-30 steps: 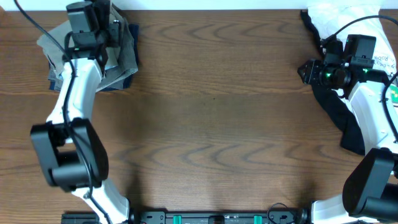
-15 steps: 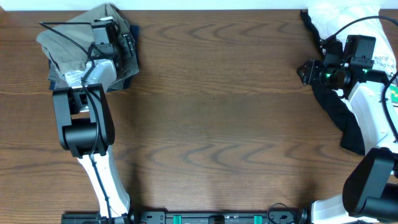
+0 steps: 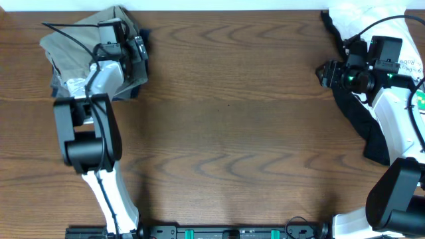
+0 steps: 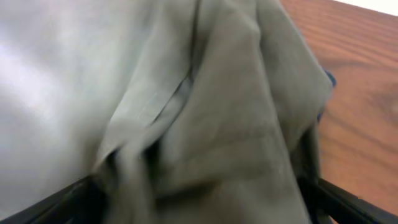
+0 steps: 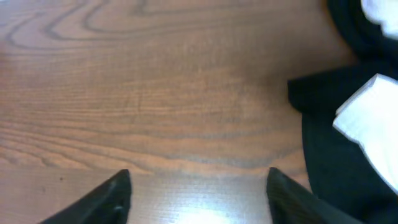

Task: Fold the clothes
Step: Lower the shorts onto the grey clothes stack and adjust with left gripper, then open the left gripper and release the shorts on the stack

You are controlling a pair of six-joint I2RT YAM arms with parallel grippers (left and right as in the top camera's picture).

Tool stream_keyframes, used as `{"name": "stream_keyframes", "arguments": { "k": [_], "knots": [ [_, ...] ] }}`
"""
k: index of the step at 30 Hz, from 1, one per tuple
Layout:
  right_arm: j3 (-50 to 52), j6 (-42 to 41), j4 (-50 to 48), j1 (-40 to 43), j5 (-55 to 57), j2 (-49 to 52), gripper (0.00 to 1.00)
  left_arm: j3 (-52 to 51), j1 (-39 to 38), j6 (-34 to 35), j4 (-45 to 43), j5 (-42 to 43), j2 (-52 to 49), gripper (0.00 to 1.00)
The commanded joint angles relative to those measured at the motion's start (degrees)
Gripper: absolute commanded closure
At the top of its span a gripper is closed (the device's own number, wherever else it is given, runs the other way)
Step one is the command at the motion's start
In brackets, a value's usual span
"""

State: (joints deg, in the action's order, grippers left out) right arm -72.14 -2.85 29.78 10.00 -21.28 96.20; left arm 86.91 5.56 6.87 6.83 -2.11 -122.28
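In the upper left of the overhead view the khaki-green shorts [image 3: 63,43] lie crumpled on a navy piece [image 3: 136,85], at the far edge of the wooden table [image 3: 226,133]; the left gripper [image 4: 199,208] is directly over them, its jaws spread wide, and the khaki cloth fills the space between them in the left wrist view; whether the fingers touch the cloth cannot be told. At the right edge a black garment [image 3: 362,126] runs down the frame, with the white T-shirt [image 3: 345,16] in the upper right corner; the right gripper [image 5: 196,193] hangs above bare wood just left of the black garment, its jaws apart and holding nothing.
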Motion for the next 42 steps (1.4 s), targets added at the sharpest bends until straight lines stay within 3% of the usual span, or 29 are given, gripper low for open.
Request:
{"name": "stream_keyframes", "arguments": {
  "k": [1,6,12,16,26,42],
  "knots": [
    [-0.57,2.01,-1.14,-0.33,-2.67,-1.05,0.25,-0.96,0.17,2.05,4.26,-0.26,8.76,0.02],
    [-3.10,4.55,-1.25,-0.33,-3.17,-4.07,0.08,-0.96,0.07,2.05,11.50,0.35,20.33,0.02],
    [-3.76,5.29,-0.76,-0.63,-3.39,-10.19,0.02,-0.96,0.07,2.05,20.24,9.44,30.91,0.02],
    [-3.76,8.35,0.07,-2.60,-3.32,-13.49,0.01,-0.96,0.07,2.05,25.07,13.73,35.28,0.02],
    [-3.76,10.67,-0.07,-4.92,-2.03,-15.58,0.01,-0.98,0.09,2.01,34.16,13.64,36.98,0.02],
    [-3.76,10.67,-0.02,-4.94,-2.05,-15.50,0.01,-0.98,0.09,2.01,34.73,13.64,36.98,0.02]
  ]
}}
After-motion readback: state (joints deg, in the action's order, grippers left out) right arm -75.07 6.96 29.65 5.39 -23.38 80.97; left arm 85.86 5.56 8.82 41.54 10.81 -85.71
